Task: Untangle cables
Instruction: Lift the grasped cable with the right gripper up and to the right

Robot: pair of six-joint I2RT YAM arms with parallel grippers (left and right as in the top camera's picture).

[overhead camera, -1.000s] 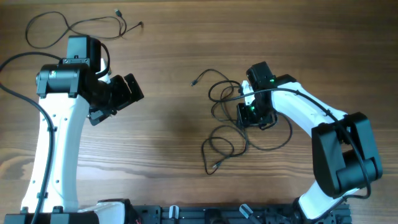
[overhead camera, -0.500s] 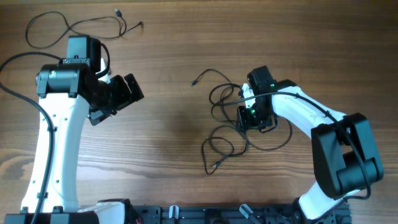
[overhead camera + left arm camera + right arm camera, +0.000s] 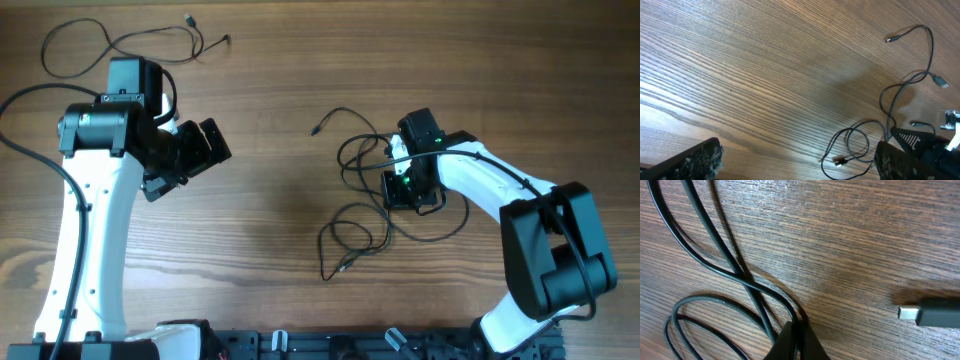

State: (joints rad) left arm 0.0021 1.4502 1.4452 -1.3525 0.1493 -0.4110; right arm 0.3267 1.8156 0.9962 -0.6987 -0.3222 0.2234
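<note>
A tangle of thin dark cables (image 3: 357, 158) lies right of the table's middle, with a lower loop (image 3: 350, 236) and a plug end (image 3: 314, 131) trailing out. My right gripper (image 3: 392, 188) is down on the tangle, and in the right wrist view the right gripper (image 3: 797, 335) is shut on one cable strand (image 3: 747, 277). A silvery plug (image 3: 909, 313) lies apart to its right. Another dark cable (image 3: 110, 42) lies loose at the far left. My left gripper (image 3: 208, 146) hangs open and empty left of the tangle, which its camera shows as cables (image 3: 888, 102).
The thick black arm cable (image 3: 30, 150) runs along the left edge beside the left arm's white link (image 3: 95, 230). Bare wooden tabletop (image 3: 270, 200) separates the two arms. The black mounting rail (image 3: 330, 345) runs along the near edge.
My right gripper has closed onto a cable strand. The tangle's lower loop and its plug end have slid slightly left. The left arm has not moved.
</note>
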